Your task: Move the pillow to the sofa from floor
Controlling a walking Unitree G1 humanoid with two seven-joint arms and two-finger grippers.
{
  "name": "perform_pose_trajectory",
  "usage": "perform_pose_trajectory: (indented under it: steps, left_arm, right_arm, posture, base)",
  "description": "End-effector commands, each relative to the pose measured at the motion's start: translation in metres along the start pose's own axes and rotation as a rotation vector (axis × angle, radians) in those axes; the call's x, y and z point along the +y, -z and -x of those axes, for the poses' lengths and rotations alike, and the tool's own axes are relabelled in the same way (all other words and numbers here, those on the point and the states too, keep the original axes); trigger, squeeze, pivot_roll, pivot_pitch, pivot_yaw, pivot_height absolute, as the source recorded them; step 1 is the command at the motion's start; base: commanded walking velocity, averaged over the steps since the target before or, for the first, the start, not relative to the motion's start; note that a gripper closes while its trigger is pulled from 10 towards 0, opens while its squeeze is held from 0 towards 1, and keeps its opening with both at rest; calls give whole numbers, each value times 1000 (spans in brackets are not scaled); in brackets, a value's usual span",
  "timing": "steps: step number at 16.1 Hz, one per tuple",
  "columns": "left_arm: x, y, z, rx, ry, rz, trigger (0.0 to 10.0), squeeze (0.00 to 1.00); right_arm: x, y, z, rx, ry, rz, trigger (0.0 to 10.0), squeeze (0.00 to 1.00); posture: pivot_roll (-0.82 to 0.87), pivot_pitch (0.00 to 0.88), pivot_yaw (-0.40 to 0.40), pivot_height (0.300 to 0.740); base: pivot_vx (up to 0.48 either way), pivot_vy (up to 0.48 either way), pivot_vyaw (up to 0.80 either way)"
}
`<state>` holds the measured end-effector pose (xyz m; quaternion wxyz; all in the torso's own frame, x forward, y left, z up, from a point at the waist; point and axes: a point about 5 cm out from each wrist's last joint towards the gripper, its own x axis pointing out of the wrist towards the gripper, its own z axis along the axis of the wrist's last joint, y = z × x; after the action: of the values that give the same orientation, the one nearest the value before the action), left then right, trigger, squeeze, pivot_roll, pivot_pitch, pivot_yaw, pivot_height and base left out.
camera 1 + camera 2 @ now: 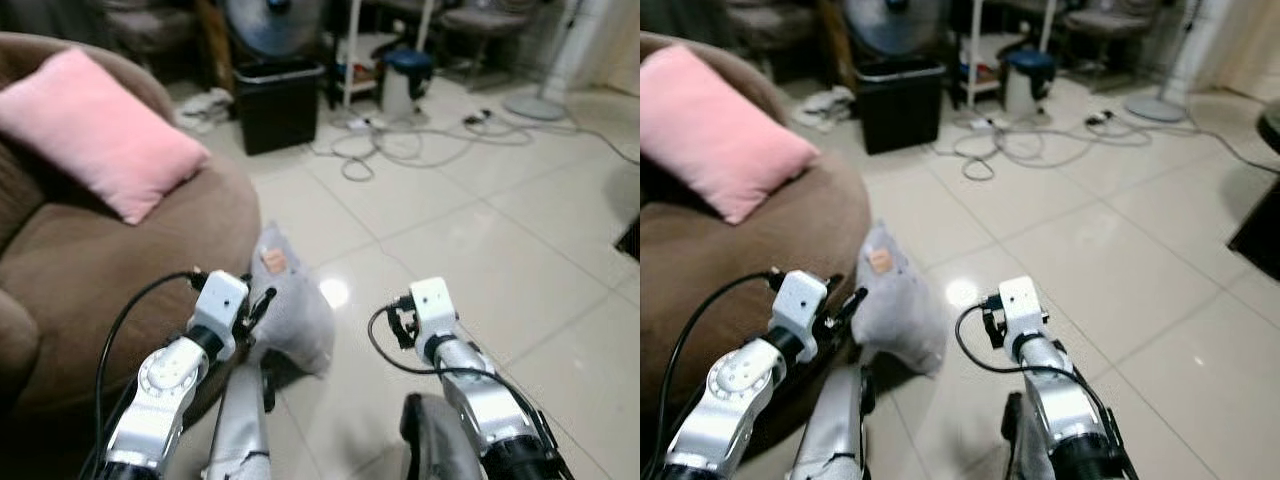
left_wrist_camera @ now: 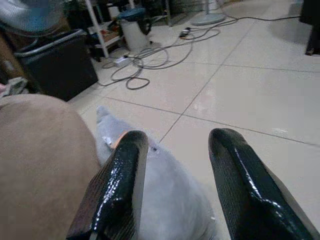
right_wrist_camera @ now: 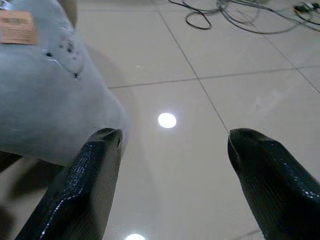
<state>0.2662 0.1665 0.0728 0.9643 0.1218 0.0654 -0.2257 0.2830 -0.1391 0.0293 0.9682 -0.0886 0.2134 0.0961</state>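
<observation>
Left gripper (image 2: pixel 175 165) fingers spread open, hovering just over grey pillow (image 1: pixel 290 315), not clamping it. Right gripper (image 3: pixel 170 165) also open, above bare tile floor (image 1: pixel 480 240) beside pillow. Grey pillow on floor leaning against brown sofa (image 1: pixel 110 260). Pink pillow (image 1: pixel 95 130) already on sofa. Black bin (image 1: pixel 278 100), cables (image 1: pixel 400 140) behind

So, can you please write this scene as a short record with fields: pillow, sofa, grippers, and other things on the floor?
grey pillow: on the tiled floor, leaning against the sofa front, not yet lifted
sofa: brown, a pink pillow lies on it
left gripper: open, fingers over the grey pillow
right gripper: open, above the floor beside the pillow, holding nothing
floor clutter: black bin, cables
</observation>
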Motion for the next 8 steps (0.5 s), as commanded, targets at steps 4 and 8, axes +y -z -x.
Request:
perform_pose_trajectory:
  steps: [4,8]
  left_arm:
    - [0,-7,-3,-26,8,-9,10000,0]
    - [1,-2,-1,3,-5,-25,10000,0]
  right_arm:
    - [-3,-6,-2,-9,5,9,10000,0]
    - [-3,-6,-3,-7,-5,21,10000,0]
  posture:
    - [133,0,-21,520]
    - [138,0,-26,520]
  base:
    - [407,0,0]
    - [184,0,0]
